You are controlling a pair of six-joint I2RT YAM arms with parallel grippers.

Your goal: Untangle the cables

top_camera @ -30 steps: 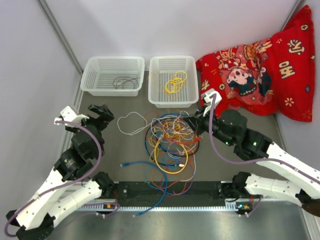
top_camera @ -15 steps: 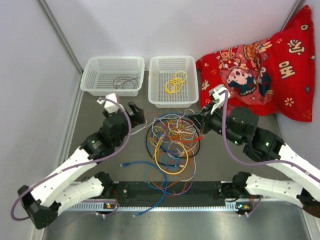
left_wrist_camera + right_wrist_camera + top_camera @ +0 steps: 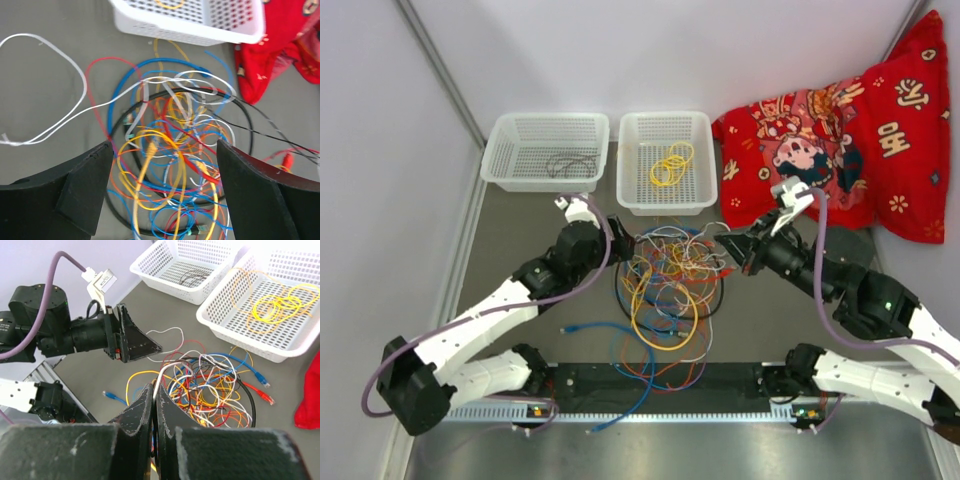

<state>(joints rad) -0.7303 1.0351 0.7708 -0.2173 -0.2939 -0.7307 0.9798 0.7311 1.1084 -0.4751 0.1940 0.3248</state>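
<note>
On the grey table [image 3: 515,225] the cables [image 3: 665,285] are lying in one knotted heap, just in front of a white basket [image 3: 666,206]. The left gripper [image 3: 619,233] is hovering at the heap's left edge, its jaws gaping wide with the tangle showing between them. The right gripper [image 3: 155,388] is pinching a white strand at the heap's right edge.

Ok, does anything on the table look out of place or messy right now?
Yes. The cables lie in one knotted heap in the middle, and a blue cable trails off it over the black rail at the near edge. The crumpled red cloth in the far right corner looks unrelated to the job.
</note>
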